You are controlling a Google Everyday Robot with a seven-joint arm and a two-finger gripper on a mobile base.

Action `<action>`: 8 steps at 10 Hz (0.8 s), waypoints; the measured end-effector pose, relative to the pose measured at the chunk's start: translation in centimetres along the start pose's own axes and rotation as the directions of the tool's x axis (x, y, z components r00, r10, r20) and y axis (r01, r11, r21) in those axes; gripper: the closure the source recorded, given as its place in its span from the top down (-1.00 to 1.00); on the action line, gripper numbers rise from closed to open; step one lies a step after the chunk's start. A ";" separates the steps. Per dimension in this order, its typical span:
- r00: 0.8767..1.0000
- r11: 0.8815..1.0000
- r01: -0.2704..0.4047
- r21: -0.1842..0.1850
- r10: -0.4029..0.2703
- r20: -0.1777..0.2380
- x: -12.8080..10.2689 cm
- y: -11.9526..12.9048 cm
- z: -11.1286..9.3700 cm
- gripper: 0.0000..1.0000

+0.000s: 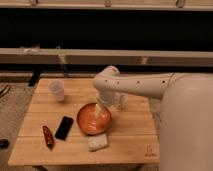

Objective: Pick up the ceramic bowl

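Ceramic bowl (88,123) sits on the tabletop (131,138). The gripper (102,112) is low over its rim; whether it grips, I cannot tell.

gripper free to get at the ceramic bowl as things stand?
Likely yes. The gripper is right over the ceramic bowl, on the side farthest from the white cup, with nothing between them. The cup, the black phone and the pale block all lie outside the bowl.

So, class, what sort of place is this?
Likely a robot test area: a slatted wooden table holds a round orange-red ceramic bowl and white cup, the robot's hand at the bowl's right edge.
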 end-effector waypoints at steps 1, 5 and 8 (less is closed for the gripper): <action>1.000 1.000 -0.012 -0.016 0.012 -0.006 0.0 0.0 1.0 0.60; 0.998 0.997 -0.053 -0.048 0.051 -0.030 0.4 -0.5 3.7 0.60; 0.996 0.995 -0.080 -0.067 0.077 -0.049 0.6 -0.6 5.5 0.60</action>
